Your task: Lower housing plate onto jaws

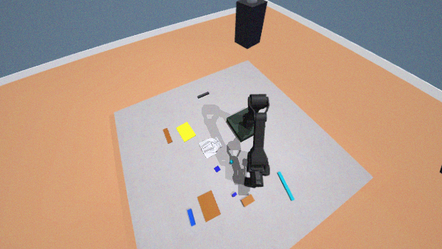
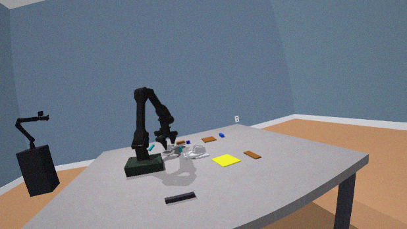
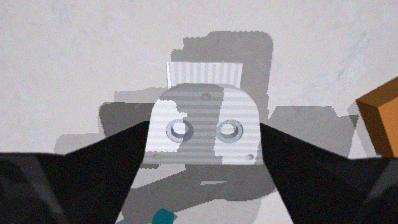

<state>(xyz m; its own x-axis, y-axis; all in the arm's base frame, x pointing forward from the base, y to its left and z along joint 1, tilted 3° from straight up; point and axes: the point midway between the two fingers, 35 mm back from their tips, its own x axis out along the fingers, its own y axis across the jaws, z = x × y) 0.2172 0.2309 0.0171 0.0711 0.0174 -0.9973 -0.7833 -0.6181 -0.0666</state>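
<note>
housing plate: the white, round-shouldered plate [image 2: 170,148] [image 3: 204,150] with two ringed holes, mid-frame in the wrist view; below the arm, left of centre, in the exterior view.
pincer: the gripper [image 1: 252,182] [image 2: 169,145] [image 3: 203,127] is closed on the plate, one finger at each side edge.
handling: probably light and stiff, perhaps slick on its smooth edges; the ringed holes look like the part to spare from knocks.
hold: the two opposite side edges, as now, seem right; a grip off the middle could let it tip.
ribbed strip: a pale strip [image 3: 205,73] just above the plate in the wrist view; whether it belongs to the plate, i cannot tell.
white assembly: likely the jaws' seat [image 1: 209,147] [image 2: 197,152], near centre in the top view, apart from the plate.
teal block: near the plate [image 1: 231,162] [image 2: 180,149] [image 3: 163,216], cut off by the wrist view's bottom edge.
orange block: cut off at the wrist view's right [image 1: 247,200] [image 3: 388,122].
hidden: plate underside; pins and stubs too small to make out.
</note>
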